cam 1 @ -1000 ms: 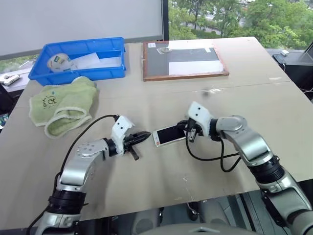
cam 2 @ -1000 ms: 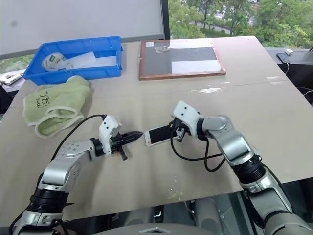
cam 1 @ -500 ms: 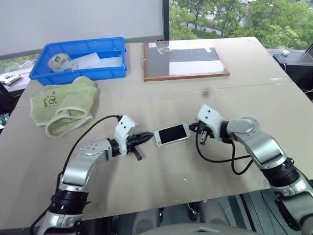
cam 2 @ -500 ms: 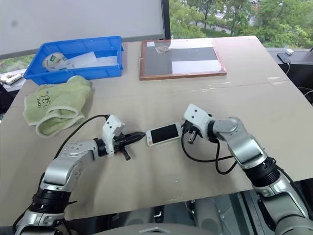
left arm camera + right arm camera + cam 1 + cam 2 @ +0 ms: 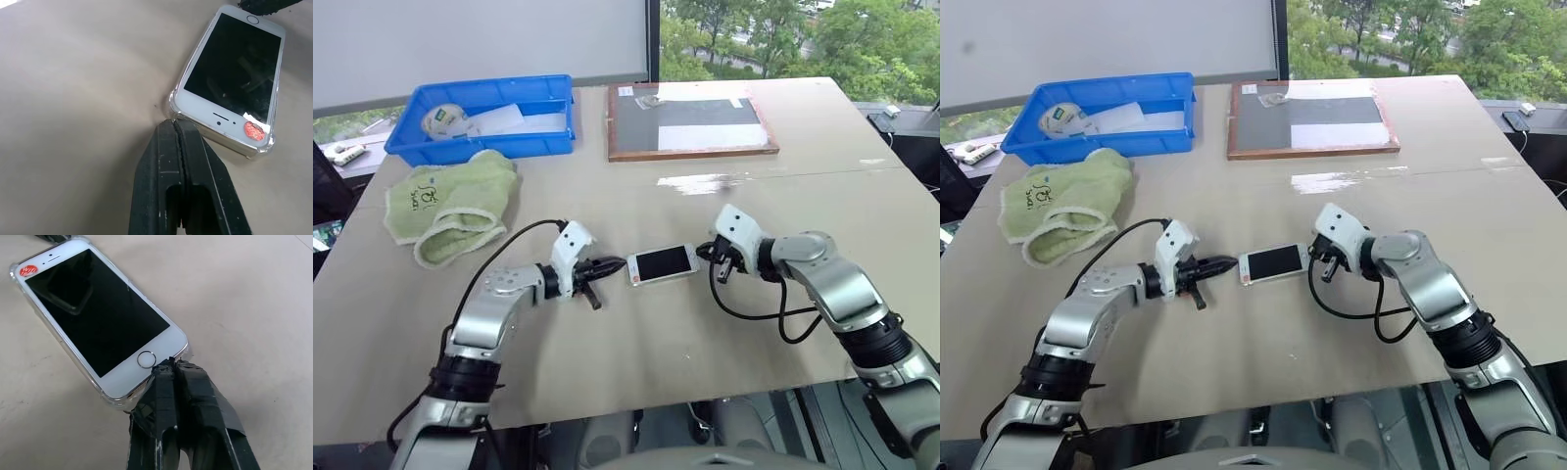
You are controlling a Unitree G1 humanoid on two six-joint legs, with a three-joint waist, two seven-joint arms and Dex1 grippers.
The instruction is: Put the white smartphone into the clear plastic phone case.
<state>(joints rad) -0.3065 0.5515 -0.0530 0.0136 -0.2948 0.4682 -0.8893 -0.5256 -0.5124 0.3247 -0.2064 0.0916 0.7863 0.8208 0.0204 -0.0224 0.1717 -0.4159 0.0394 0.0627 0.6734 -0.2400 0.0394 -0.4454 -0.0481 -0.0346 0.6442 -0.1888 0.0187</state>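
The phone [image 5: 230, 73] lies screen up on the counter [image 5: 636, 343], between the two grippers, and it already sits inside the case [image 5: 172, 100]: the clear rim runs round its edges and its bulged corners stand out past the white bezel in both wrist views. By the look of it the main step is done. What may be left is seating; near the home button [image 5: 146, 359] the rim seems slightly proud of the phone's edge, so a last press along that end could still be needed, though the pictures cannot settle whether every corner has snapped in.

The left gripper [image 5: 175, 128] has its jaws together, holding nothing, the tip touching or just short of the case corner at the earpiece end. The right gripper [image 5: 172, 368] also has its jaws together and empty, its tip against the home-button end. The two seem to pinch the cased phone lengthwise, as if pushing it home.

Farther out, a green cloth [image 5: 450, 201] lies crumpled to the robot's left. Beyond it stands a blue bin [image 5: 411, 152] holding a roll of tape [image 5: 443, 119] and a pale flat sheet or bag [image 5: 509, 119]. A wood-framed dark board [image 5: 690, 122] lies at the far side of the counter, with some white paper on it.
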